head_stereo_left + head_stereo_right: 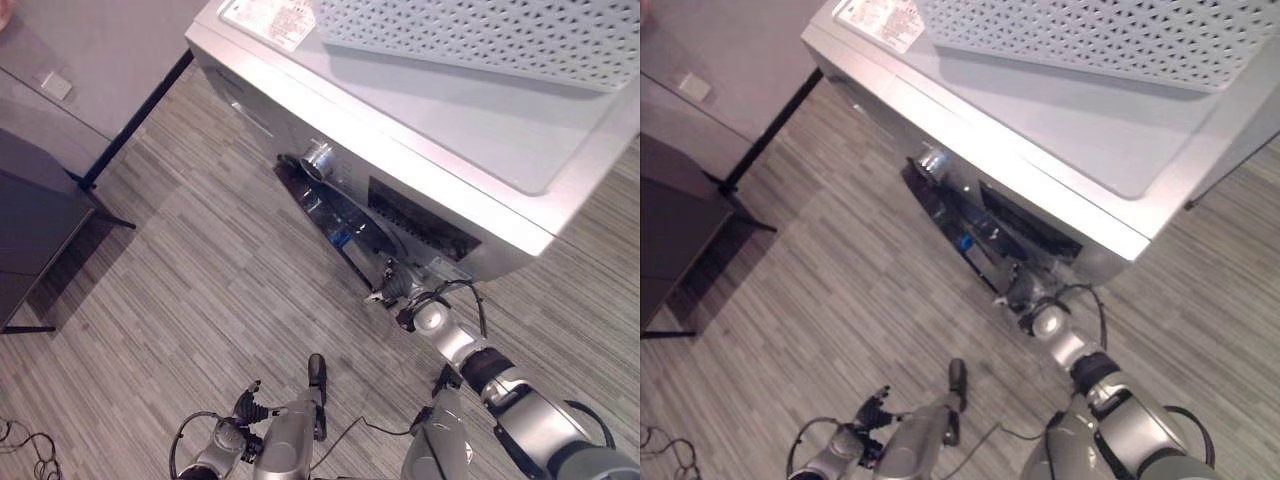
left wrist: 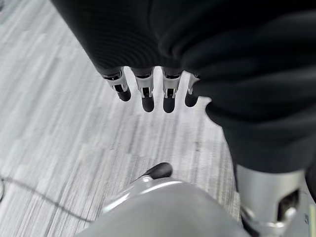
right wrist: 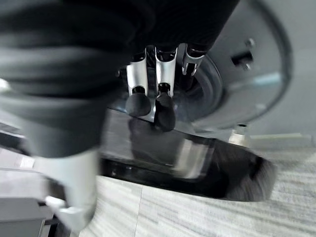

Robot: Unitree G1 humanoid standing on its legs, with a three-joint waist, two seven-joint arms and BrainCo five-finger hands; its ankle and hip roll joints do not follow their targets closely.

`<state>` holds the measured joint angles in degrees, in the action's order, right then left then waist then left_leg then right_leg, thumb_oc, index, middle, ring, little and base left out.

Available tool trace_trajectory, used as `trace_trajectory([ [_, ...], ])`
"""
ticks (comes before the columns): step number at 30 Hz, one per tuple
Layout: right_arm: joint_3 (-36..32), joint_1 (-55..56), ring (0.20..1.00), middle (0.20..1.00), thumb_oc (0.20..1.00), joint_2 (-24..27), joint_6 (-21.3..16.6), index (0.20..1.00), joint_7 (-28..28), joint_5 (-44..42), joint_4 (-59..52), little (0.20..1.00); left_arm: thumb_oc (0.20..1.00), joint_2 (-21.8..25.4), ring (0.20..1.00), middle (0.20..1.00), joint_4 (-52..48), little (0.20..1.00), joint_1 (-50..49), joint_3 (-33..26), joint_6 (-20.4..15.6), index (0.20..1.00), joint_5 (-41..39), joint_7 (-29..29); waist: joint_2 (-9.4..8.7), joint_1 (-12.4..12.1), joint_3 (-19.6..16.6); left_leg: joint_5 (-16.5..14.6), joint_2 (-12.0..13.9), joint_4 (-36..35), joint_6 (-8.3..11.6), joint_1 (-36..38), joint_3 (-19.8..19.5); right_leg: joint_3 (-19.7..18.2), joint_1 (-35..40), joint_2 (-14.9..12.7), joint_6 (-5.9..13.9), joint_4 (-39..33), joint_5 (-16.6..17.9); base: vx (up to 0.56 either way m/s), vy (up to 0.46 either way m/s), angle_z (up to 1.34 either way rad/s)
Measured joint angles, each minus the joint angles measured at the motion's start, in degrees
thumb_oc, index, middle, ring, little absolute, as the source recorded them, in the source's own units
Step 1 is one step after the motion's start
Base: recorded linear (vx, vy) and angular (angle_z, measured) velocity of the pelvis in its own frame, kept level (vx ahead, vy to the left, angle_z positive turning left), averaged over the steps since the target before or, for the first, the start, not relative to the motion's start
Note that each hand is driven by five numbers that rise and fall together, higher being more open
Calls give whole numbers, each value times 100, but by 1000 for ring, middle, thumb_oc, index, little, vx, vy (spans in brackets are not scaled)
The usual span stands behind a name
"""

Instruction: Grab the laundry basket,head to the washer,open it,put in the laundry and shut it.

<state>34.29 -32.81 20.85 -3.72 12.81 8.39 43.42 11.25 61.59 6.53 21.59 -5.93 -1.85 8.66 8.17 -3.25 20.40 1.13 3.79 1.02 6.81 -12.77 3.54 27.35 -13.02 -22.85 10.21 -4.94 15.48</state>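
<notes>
Nearest the robot, the left hand [image 1: 243,412] hangs low over the wood-plank floor [image 1: 200,290], well short of the washer [image 1: 430,150]. In its wrist view its fingers [image 2: 144,94] point straight down in a relaxed, open row with nothing in them, bare floor past them.

Farther out, the right hand [image 1: 395,285] reaches to the washer's front, at the edge of the door [image 1: 335,220]. In its wrist view the fingers [image 3: 158,96] are bent with their dark tips at the rim of the dark glass door [image 3: 187,158], which stands swung out from the round silver drum opening [image 3: 247,74]. Whether the fingers actually hook the door rim cannot be told.

On the washer's front, beside the door, sit a silver knob [image 1: 318,158] and a dark panel [image 1: 425,225]. Its flat grey top runs on from the front edge, and the white perforated laundry basket [image 1: 480,35] lies across the far part of that top, overhanging toward the back.

To the left of the washer the floor lies open as far as a dark piece of furniture [image 1: 35,240] and a black baseboard along the grey wall [image 1: 90,50].
</notes>
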Motion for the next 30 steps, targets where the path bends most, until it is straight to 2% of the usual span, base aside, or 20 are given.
trace_trajectory([
  [2,14,5,1000,1000,1000,-97,-12,1000,52,-92,17,1000,1000,-5,1000,1000,-4,1000,10,4,-7,1000,-8,0,1,6,0,12,1,5,3,-50,3,-10,-59,2,-18,0,15,-6,-3,-3],
  [3,11,5,1000,1000,1000,-362,-15,1000,88,-240,205,1000,1000,-11,1000,1000,2,1000,22,1,0,1000,-38,2,2,28,-1,48,26,-18,24,-67,7,-20,-94,35,-37,0,31,-2,-23,-5],
  [7,126,38,1000,1000,1000,-725,16,1000,86,-679,347,1000,1000,-18,1000,1000,-61,1000,25,9,7,1000,-49,2,23,5,-28,80,87,-35,52,-61,-8,-16,-92,87,-69,0,44,-1,-42,-2],
  [9,319,101,1000,1000,1000,-1059,20,1000,-99,-1883,442,1000,1000,25,1000,1000,-587,1000,-52,143,23,1000,-272,9,59,-107,-83,131,150,-66,90,-48,-25,-4,-89,137,-95,0,63,8,-53,-1],
  [12,877,279,1000,1000,1000,-1500,18,1000,-1071,-3780,440,1000,1000,-25,1000,1000,-1681,1000,-143,452,-191,1000,-681,-12,174,-538,-340,269,202,-193,122,-36,-157,135,-32,203,-128,0,54,20,-58,18],
  [14,1058,383,1000,1000,1000,-1882,11,1000,-1326,-4297,391,1000,1000,0,1000,1000,-1793,1000,-273,386,-219,1000,-790,-39,180,-621,-513,291,170,-229,115,4,-229,207,65,186,-144,0,37,56,-53,25],
  [15,1109,438,1000,1000,1000,-1819,-13,1000,-1341,-4344,220,1000,1000,104,1000,1000,-1853,1000,-421,297,-214,1000,-934,-89,130,-629,-557,289,193,-276,120,152,-276,281,241,198,-118,-1,10,26,-55,14],
  [16,1131,575,1000,1000,1000,-1820,-36,1000,-1345,-4341,242,1000,1000,321,1000,1000,-1898,1000,-689,223,-223,1000,-949,-128,-28,-687,-797,275,237,-388,108,266,-279,294,299,214,-106,0,-64,8,-39,12],
  [17,851,754,1000,1000,1000,-1606,-50,1000,-1414,-4250,284,1000,1000,597,1000,1000,-2054,1000,-809,273,-158,1000,-953,-390,-145,-556,-925,282,242,-413,105,296,-294,305,328,211,-85,13,-84,87,-47,4],
  [18,679,923,1000,1000,1000,-1370,-89,1000,-1486,-4114,238,1000,1000,1104,1000,1000,-2607,1000,-909,676,-163,1000,-974,-658,-212,-529,-961,303,232,-417,135,328,-256,288,332,195,-81,69,-99,154,-26,-1],
  [20,427,1476,1000,1000,1000,-582,-104,1000,-1668,-3877,228,1000,1000,2175,1000,1000,-3457,1000,-810,1430,-147,1000,-1012,-1397,-317,-282,-992,295,235,-547,127,591,-120,157,433,223,-3,97,-155,163,-25,-33],
  [21,342,2014,1000,1000,1000,71,25,1000,-1773,-3670,249,1000,1000,3457,1000,1000,-4288,1000,-585,2327,-160,1000,-1056,-2068,-386,-8,-1069,229,278,-661,143,919,57,-55,613,288,35,-30,-142,189,-34,-92],
  [22,352,2472,1000,1000,1000,752,174,1000,-1882,-3461,247,1000,1000,4021,1000,1000,-4474,1000,-291,2470,-123,1000,-1066,-2593,-374,416,-1120,139,428,-663,196,1096,283,-252,627,433,0,-55,-155,251,-44,-96],
  [23,357,2770,1000,1000,1000,1043,177,1000,-2014,-3396,254,1000,1000,4189,1000,1000,-4596,1000,223,2701,2,1000,-1069,-2863,-359,587,-1162,106,536,-664,234,1188,346,-304,628,590,-18,-54,-216,206,-26,-60],
  [24,189,3337,1000,1000,1000,1366,115,1000,-2318,-3168,506,1000,1000,4420,1000,1000,-4713,1000,1818,4311,128,1000,-1127,-3401,-340,861,-1372,67,684,-639,295,1264,407,-344,665,759,-15,-8,-348,73,3,-40],
  [25,131,3403,1000,1000,1000,1467,138,1000,-2359,-3091,615,1000,1000,4323,1000,1000,-4537,1000,2254,4777,99,1000,-1135,-3577,-301,979,-1502,44,747,-652,331,1250,499,-444,640,800,-40,-7,-350,-55,16,-52],
  [26,-200,3421,1000,1000,1000,1508,244,1000,-2386,-3001,930,1000,1000,3845,1000,1000,-3824,1000,2553,4820,66,1000,-1261,-3682,-308,1194,-1531,45,754,-659,330,1297,533,-523,583,848,-92,-6,-300,-67,8,-52],
  [28,-499,3596,1000,1000,1000,1802,255,1000,-2354,-2969,665,1000,1000,2507,1000,1000,-1895,1000,2803,4169,98,1000,-1308,-3626,-280,1483,-1568,52,784,-640,343,1012,535,-596,261,880,-127,0,-262,-36,-17,-20],
  [30,-783,3609,1000,1000,1000,1690,251,1000,-2312,-2983,475,1000,1000,1892,1000,1000,-1005,1000,2942,3680,128,1000,-1145,-3487,-279,1595,-1540,102,808,-639,383,728,549,-650,-59,881,-211,3,-170,-27,-38,-14],
])
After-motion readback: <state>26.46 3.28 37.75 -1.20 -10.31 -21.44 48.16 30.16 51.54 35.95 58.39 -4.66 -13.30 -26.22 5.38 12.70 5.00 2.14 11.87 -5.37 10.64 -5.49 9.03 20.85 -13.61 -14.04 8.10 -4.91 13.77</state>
